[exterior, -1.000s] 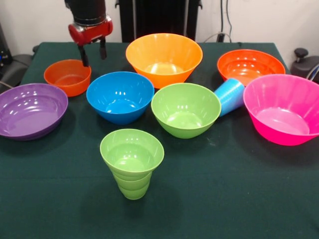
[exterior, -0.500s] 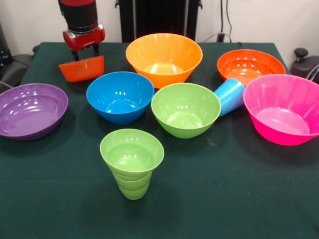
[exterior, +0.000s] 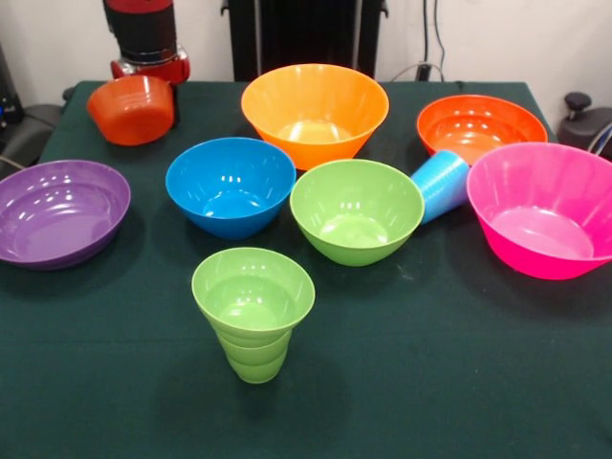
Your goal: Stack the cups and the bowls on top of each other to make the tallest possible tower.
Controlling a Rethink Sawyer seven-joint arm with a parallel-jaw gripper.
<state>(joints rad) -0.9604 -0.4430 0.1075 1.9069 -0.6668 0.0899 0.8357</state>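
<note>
dark green tabletop against a pale wall

a dark green cloth covers the tabletop right out to its edges. a black upright panel stands behind its far edge at the middle, and thin cables hang down the wall to the right of it. a black knobbed object sits off the right edge, and dark gear sits off the left.

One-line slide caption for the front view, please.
Sawyer's gripper holds a small orange bowl tilted above the table; seven other pieces sit unstacked, with the blue cup on its side.
</note>
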